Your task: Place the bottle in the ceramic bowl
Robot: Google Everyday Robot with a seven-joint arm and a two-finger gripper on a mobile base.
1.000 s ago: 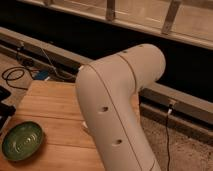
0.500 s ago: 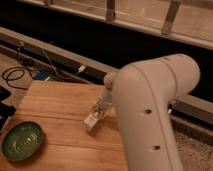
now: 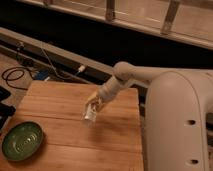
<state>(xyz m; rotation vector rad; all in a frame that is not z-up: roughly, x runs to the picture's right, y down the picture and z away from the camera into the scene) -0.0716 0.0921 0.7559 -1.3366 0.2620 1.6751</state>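
My pincer [image 3: 94,103] is near the middle of the frame, clamped together on the upper end of the bottle [image 3: 89,114], which hangs tilted below it over the wooden bench [image 3: 52,107]; I cannot tell whether it clears the boards. The ceramic bowl [image 3: 22,141] rests open side up at the lower left, well apart from the bottle, so I judge a carry down and leftward comes next, and gripped by one end the bottle could swing or slip

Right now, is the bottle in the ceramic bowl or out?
Out: the gripper holds the bottle over the table, apart from the ceramic bowl at lower left.
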